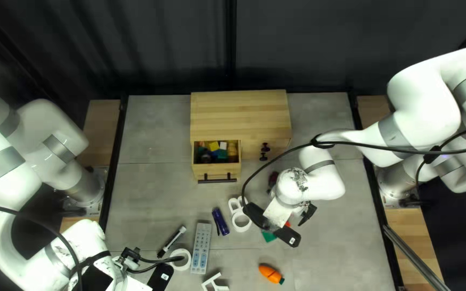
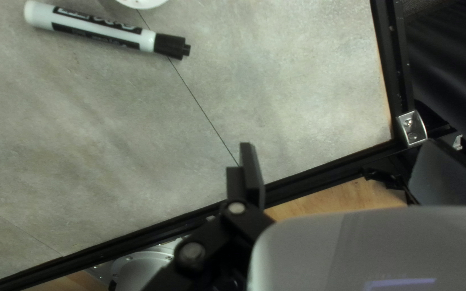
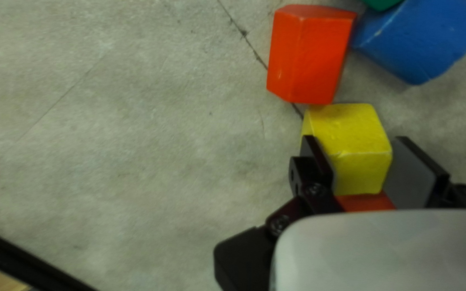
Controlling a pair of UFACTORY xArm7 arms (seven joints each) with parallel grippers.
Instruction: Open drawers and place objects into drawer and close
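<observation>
at the left of the top left view, my left end effector (image 1: 132,257) is spread wide, with nothing between its fingers. near it lie the marker (image 1: 171,241), its black cap toward the near left, and a white ring (image 1: 173,266) just beside the remote (image 1: 201,248). a white stand (image 1: 211,283) is by the desk's near edge. farther back, the cabinet (image 1: 238,116) has its left drawer (image 1: 217,171) pulled out, with coloured blocks inside, yellow and green among them. in front of it lie a dark blue tube (image 1: 220,222) and a white double ring (image 1: 241,221). then come a green block (image 1: 269,236) and, nearer, the carrot (image 1: 271,273). my right end effector (image 1: 302,214) is low over the desk, pinching a yellow block (image 3: 351,145); just ahead of that are an orange block (image 3: 309,54) and a blue block (image 3: 422,37).
</observation>
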